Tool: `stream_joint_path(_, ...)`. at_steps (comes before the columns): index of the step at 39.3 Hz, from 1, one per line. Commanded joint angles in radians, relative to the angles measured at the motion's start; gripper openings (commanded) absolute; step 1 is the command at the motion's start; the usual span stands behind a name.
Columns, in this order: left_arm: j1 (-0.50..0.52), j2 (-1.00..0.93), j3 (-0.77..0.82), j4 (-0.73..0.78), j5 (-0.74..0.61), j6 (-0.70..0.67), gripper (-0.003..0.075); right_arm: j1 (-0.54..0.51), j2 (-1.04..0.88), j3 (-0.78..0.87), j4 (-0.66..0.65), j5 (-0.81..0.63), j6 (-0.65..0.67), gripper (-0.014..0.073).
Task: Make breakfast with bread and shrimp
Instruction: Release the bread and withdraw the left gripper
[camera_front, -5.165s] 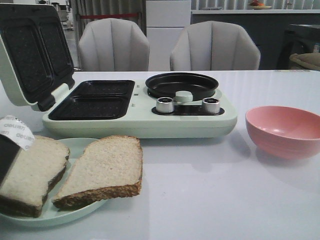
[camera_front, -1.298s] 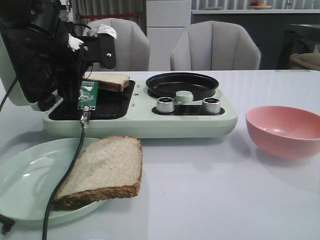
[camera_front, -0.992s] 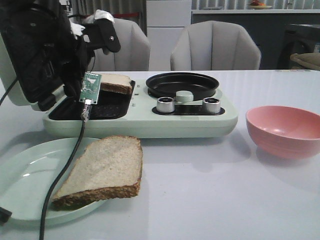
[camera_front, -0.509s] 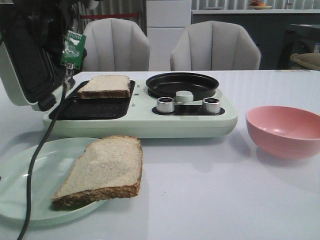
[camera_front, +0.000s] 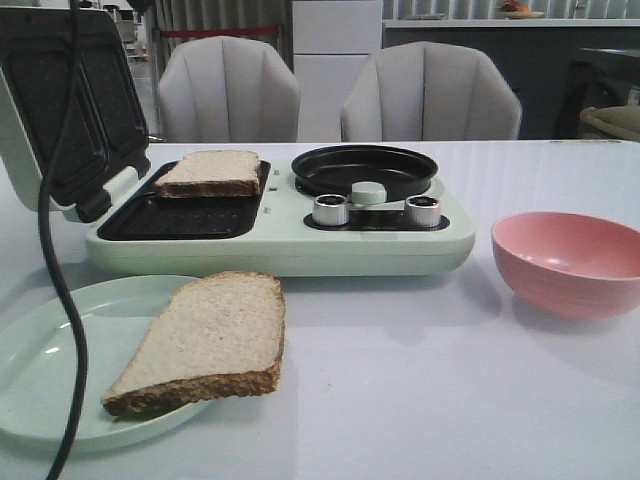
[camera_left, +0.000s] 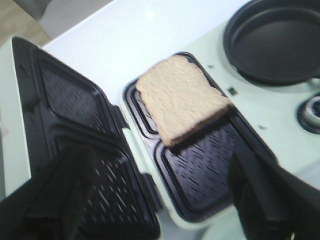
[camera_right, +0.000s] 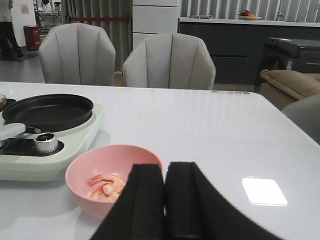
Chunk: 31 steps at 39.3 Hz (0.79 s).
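One bread slice (camera_front: 210, 172) lies in the sandwich maker's (camera_front: 280, 235) rear tray, the other slice (camera_front: 205, 340) on the plate (camera_front: 40, 370) before it. The shrimp (camera_right: 106, 185) sits in the pink bowl (camera_right: 82, 172) right of the maker. The left gripper (camera_left: 165, 200) hovers above, fingers apart (nothing between); the right gripper (camera_right: 165, 200) is closed, empty.

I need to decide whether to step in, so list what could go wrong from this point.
1. The tan bread slice in the sandwich maker lies skewed, overhanging the divider between the two black wells, so the open lid might crush it unevenly.
2. The black cable hangs over the pale green plate and could drag the second slice.
3. The small pink-orange shrimp sit deep in the pink bowl; the shut right gripper could tip it.
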Motion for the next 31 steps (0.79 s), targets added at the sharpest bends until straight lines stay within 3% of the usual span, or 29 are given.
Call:
stream_joint_path(1,0.035,-0.114,0.037,-0.105,-0.037,0.072,0.0582,-0.007,-0.019,-0.017,-0.013,-0.093,-0.008,0.0153)
stream_joint_path(4,0.077,-0.188,0.112,-0.203,-0.041,0.121,0.0582,-0.007,-0.019,-0.017,-0.013,-0.093,-0.008,0.0153)
stream_joint_path(10,0.136,-0.354,0.256,-0.222,-0.042,0.120,0.0582,-0.007,-0.019,-0.017,-0.013,-0.093,-0.008,0.0153)
stream_joint_path(23,0.138,-0.808,0.528,-0.324,-0.096,0.113,0.0582,-0.007,-0.019,-0.017,-0.013,-0.093,-0.008,0.0153)
stream_joint_path(31,0.136,-1.035,0.617,-0.399,-0.087,0.113,0.0582,-0.007,-0.019,-0.017,-0.013,-0.093,-0.008,0.0153)
